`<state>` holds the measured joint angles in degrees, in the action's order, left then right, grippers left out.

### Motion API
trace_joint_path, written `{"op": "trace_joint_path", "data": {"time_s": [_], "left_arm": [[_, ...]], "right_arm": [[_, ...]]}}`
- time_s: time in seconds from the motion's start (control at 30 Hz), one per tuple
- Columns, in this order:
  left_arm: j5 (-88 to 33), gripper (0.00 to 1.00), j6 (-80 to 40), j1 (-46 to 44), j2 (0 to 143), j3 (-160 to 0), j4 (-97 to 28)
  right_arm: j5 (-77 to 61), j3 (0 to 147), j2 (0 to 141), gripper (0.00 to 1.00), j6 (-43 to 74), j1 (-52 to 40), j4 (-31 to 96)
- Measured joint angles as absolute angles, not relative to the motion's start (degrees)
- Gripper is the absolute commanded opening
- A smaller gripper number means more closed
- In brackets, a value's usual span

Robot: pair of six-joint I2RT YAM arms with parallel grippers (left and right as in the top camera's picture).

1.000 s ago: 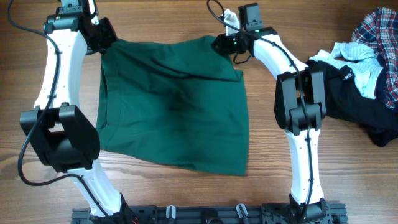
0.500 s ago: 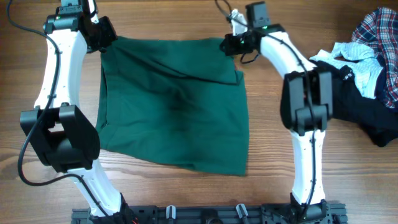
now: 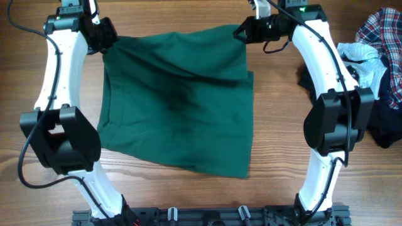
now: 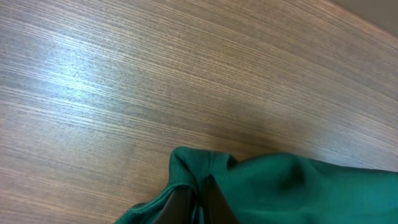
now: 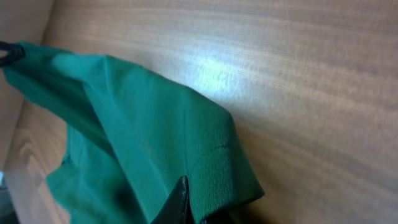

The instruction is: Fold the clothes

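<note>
Overhead: green garment (image 3: 179, 107), spread across the middle of the table (image 3: 163, 19). Far-left corner pinched in left gripper (image 3: 105, 39), jaws closed on the cloth. Far-right corner pinched in right gripper (image 3: 242, 31), jaws likewise closed. Heap at right edge, well apart: plaid shirt (image 3: 384, 28), white piece (image 3: 359, 56), black garment (image 3: 384, 119).

At the bottom edge, the left gripper (image 4: 199, 204) pinches a bunched corner of the dark green garment (image 4: 286, 186) between its dark fingers (the cloth spreads off to the lower right). Pale wooden table (image 4: 186, 74) fills the rest.
</note>
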<state>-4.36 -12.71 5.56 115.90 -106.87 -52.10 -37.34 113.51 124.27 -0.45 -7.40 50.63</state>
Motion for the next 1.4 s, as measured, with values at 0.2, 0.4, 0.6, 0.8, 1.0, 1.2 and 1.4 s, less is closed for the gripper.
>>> {"op": "trace_joint_path", "data": {"time_s": [0.2,0.4,0.6,0.8,1.0,1.2,1.4], "left_arm": [[-4.4,0.04,-12.7,5.6,110.2,-106.8,-54.1],[-4.4,0.04,-12.7,5.6,104.4,-106.8,-59.0],[-4.4,0.04,-12.7,5.6,104.2,-106.8,-66.8],[-4.4,0.04,-12.7,5.6,104.2,-106.8,-74.7],[-4.4,0.04,-12.7,5.6,104.2,-106.8,-84.1],[-4.4,0.04,-12.7,5.6,104.2,-106.8,-91.1],[-4.4,0.04,-12.7,5.6,104.2,-106.8,-95.1]], "right_arm": [[-37.5,113.5,120.4,0.04,-1.4,-7.4,57.6],[-37.6,113.5,114.9,0.04,-2.4,-7.4,65.6],[-37.5,113.5,114.0,0.05,-4.3,-7.3,73.3],[-37.0,113.5,114.0,0.04,-6.5,-7.3,81.7],[-36.9,113.5,114.0,0.04,-8.9,-7.3,89.4],[-36.8,113.5,114.0,0.04,-8.8,-7.3,91.9],[-36.6,113.5,114.0,0.04,-7.4,-7.5,92.0]]}}
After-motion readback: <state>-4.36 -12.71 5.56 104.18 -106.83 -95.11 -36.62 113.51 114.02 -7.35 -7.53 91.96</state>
